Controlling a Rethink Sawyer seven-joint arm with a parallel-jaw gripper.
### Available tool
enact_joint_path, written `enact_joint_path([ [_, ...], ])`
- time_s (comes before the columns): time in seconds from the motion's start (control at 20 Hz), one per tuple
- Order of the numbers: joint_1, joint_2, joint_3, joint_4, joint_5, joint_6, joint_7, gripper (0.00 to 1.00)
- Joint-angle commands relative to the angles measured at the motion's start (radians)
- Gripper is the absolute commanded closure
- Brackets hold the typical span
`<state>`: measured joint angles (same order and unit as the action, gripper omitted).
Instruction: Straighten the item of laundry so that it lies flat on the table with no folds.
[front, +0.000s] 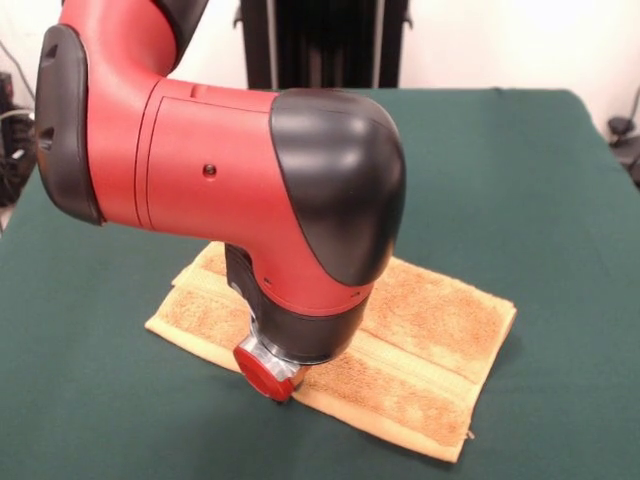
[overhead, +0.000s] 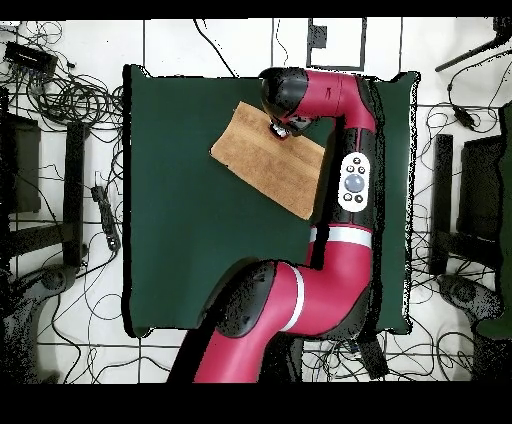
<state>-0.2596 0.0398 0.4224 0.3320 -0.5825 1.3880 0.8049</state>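
Note:
The item of laundry (front: 430, 335) is an orange-tan terry towel lying as a long rectangle, with a doubled edge along its near side and a flat woven band running along its length. In the overhead view the towel (overhead: 268, 160) lies slanted on the upper middle of the dark green table (overhead: 170, 220). The red and black wrist (front: 300, 200) hangs low over the towel's middle and hides part of it. My gripper (overhead: 283, 128) shows only as small parts under the wrist, at the towel's upper long edge. The green table (front: 520, 180) spreads wide around the towel.
Black stands (front: 320, 40) rise behind the table's far edge. Cables (overhead: 70, 100) and dark equipment lie on the floor around the table. The arm's elbow and upper links (overhead: 345, 230) cross the table's right side in the overhead view.

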Motion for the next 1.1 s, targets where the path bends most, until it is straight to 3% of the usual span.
enact_joint_path([
  [0.05,0.050,0.145,0.000,0.144,-0.035,-0.049,-0.009,1.00],
  [0.5,0.050,0.073,-0.062,0.245,0.011,-0.073,0.118,1.00],
  [1.1,0.072,0.027,-0.105,0.287,0.073,-0.061,0.137,1.00],
])
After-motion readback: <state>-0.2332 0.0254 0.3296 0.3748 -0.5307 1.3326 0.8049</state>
